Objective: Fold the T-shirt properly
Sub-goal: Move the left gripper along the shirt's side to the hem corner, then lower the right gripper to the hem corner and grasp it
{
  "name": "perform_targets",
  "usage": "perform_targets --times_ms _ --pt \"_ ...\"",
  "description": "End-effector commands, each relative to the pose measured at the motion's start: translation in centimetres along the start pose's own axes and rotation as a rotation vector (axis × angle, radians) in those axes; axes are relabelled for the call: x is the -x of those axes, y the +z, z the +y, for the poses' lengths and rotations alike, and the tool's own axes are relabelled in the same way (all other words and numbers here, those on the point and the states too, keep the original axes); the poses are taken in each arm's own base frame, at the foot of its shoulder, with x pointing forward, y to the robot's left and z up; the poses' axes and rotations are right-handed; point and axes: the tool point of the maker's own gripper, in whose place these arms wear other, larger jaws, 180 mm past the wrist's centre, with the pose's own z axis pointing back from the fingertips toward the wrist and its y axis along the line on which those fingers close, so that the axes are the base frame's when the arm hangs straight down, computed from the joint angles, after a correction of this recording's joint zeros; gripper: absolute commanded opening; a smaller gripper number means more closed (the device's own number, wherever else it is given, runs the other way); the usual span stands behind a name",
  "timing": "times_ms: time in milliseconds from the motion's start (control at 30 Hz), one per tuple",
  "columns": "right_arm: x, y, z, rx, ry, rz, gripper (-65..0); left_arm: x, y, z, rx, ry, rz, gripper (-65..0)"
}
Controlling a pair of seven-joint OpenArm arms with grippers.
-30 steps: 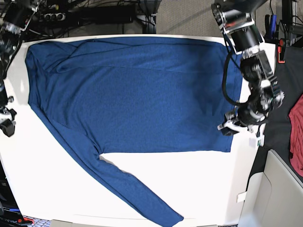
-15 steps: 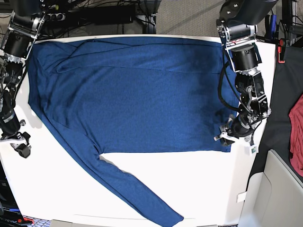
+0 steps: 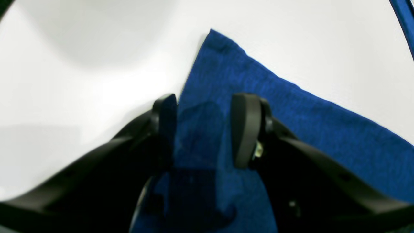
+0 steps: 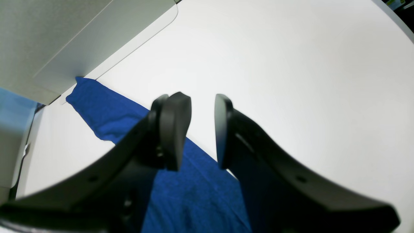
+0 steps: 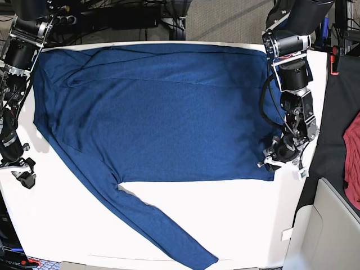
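1. Risk at the left gripper (image 3: 205, 108): jaws stand apart astride the bottom corner (image 3: 215, 38) of the T-shirt (image 5: 163, 112), cloth lying slack between them and not yet pinched. Could close on one layer only, or on nothing if the thin knit slides off the pads, leaving the hem behind on the lift.
2. Risk at the right gripper (image 4: 202, 132): narrowly parted, holding nothing, poised over bare table (image 5: 225, 225) beside the shoulder end of the shirt. Could drag the cloth askew if one side lifts alone.
3. Risk from the long sleeve (image 5: 163, 230): stretched out diagonally toward the near table edge, cuff close to the rim. Likely to trail, bunch, or slip over the edge during a fold of the body.
4. Appearance of the shirt: plain deep blue, heathered, soft and thin, no print.
5. Position: spread flat across the far half of the white table, nearly edge to edge, hem toward the left arm's side, with faint creases near the far shoulder and the other sleeve seemingly folded in across the top.
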Motion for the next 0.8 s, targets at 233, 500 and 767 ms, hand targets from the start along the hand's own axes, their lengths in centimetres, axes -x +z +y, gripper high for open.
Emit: perform_targets --times_ms 233,500,767 --pt "-2.7 0.3 0.6 -0.022 0.018 -0.067 -47.8 -0.2 -0.7 -3.5 0.066 0.006 -0.015 -38.2" --pt "-2.8 0.3 0.7 -0.025 0.017 -0.069 -47.8 2.3 -1.2 -6.0 0.103 -0.117 0.05 -43.2" --pt "-2.6 0.3 0.7 -0.025 0.017 -0.066 -47.8 0.5 -0.8 -4.9 0.083 -0.134 0.016 -62.0"
